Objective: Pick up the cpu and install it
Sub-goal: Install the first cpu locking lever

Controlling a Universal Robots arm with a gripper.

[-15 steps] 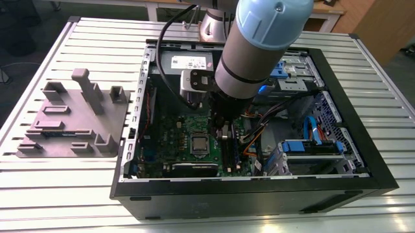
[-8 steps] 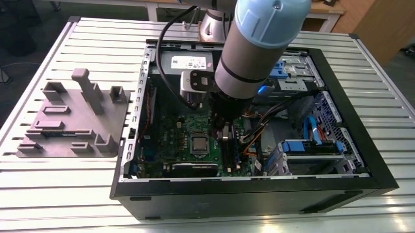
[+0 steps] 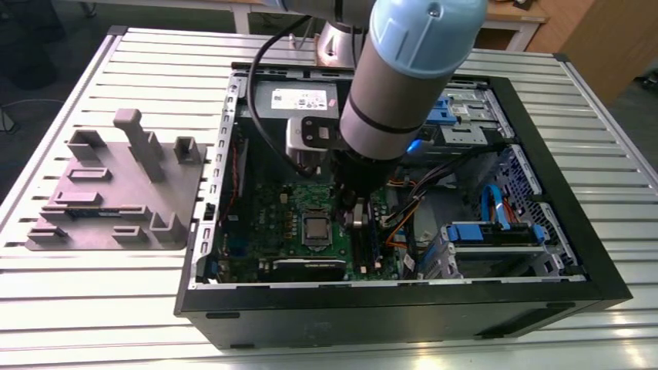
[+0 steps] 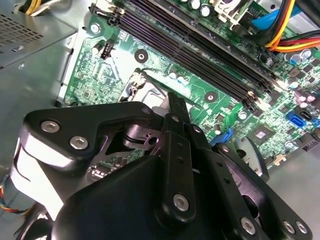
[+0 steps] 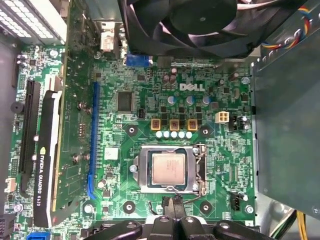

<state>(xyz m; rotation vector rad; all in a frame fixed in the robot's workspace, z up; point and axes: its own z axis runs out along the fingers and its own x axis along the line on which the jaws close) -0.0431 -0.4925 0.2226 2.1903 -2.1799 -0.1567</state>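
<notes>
The cpu (image 5: 168, 170), a flat square chip with a silver-grey top, lies in its socket on the green motherboard (image 5: 210, 150), with the metal socket frame around it. In the exterior view the cpu (image 3: 316, 228) sits near the middle of the open computer case. My gripper (image 5: 175, 205) hangs just above the board beside the socket's edge, a short way off the chip. Its two thin black fingers are pressed together with nothing between them. The exterior view shows the gripper (image 3: 357, 223) just to the right of the cpu. In the second wrist view the fingertips (image 4: 176, 102) point at the socket's corner.
The black case wall (image 3: 411, 308) rings the board. A grey power-supply box (image 3: 298, 100) and a black fan (image 5: 200, 25) stand close by. Long black memory slots (image 4: 200, 55), a graphics card (image 5: 47, 155), orange cables (image 3: 406, 216) and blue drive cages (image 3: 494, 231) crowd the inside. A grey fixture plate (image 3: 113, 193) lies outside.
</notes>
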